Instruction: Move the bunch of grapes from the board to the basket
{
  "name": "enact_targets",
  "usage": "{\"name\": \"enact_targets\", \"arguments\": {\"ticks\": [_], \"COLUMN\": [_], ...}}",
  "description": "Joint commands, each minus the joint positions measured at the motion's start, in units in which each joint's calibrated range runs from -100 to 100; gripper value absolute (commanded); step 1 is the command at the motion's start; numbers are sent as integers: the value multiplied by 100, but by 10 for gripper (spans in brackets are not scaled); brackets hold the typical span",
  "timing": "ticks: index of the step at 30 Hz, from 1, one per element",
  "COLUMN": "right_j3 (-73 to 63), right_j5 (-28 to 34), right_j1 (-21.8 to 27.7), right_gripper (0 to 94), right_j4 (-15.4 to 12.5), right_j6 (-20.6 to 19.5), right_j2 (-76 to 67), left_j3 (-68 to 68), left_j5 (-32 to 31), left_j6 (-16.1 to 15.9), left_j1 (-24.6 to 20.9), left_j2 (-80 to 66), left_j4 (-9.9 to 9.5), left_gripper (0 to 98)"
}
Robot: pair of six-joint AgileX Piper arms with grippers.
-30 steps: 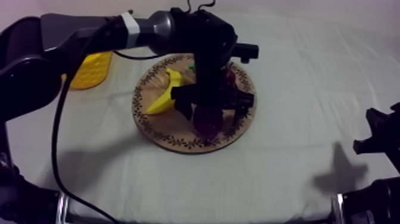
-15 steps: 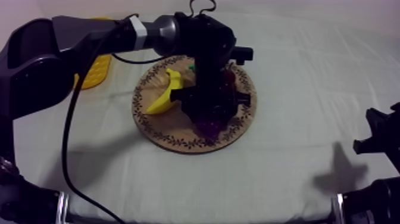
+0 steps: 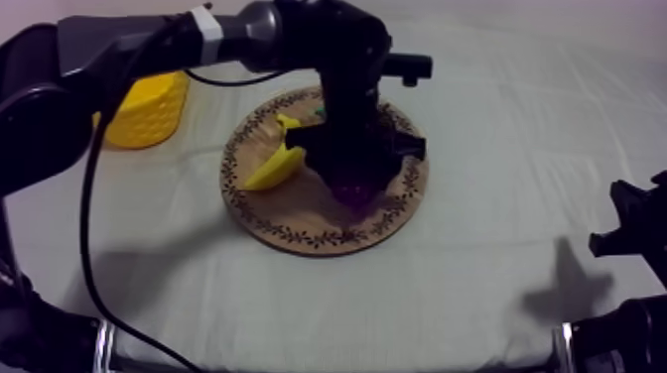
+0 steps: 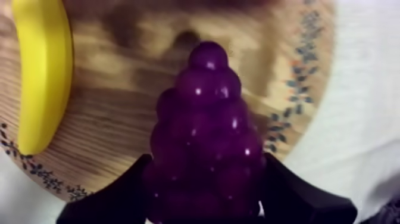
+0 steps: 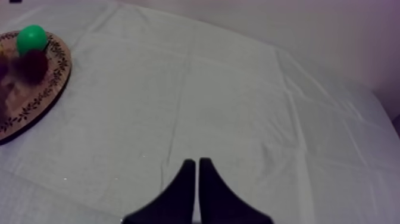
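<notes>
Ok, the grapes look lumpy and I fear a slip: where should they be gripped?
At the wide end, from above, one finger on each flank: the grapes taper to a tip, so the broad part offers most hold. The left gripper is shut on them there, over the board.

**Left arm reaching and gripping, right arm parked**

In the top view the left arm [image 3: 149, 45] comes in from the upper left and stretches level toward the middle, with its wrist bent straight down. The left end effector [image 3: 359, 177] points downward. In the left wrist view its two black fingers [image 4: 119, 196] sit on either side of the bunch of grapes [image 4: 205, 119], closed against it. The right arm [image 3: 635, 233] sits low at the right edge. The right end effector [image 5: 197, 167] has its fingers pressed together in a narrow wedge, holding nothing.
</notes>
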Motion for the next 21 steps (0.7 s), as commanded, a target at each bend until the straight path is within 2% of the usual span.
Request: {"name": "enact_targets", "arguments": {"ticks": [1, 6, 14, 21], "right_j3": [-4, -4, -4, -4], "right_j5": [2, 2, 2, 2], "right_j1": [-2, -2, -2, -2], "right_gripper": [3, 3, 3, 3], "right_j4": [3, 3, 3, 3], "right_j6": [-1, -1, -1, -1], "right_j2": [0, 0, 0, 0], "left_j3": [-70, -328, -868, -885], "left_j5": [2, 142, 623, 793], "left_j6": [-78, -190, -261, -308], "left_j1": [-16, -75, -112, -220], "left_j2": [-238, -747, -1396, -1753], "left_j4": [-5, -38, -208, -255], "left_gripper": [477, 479, 480, 482]}}
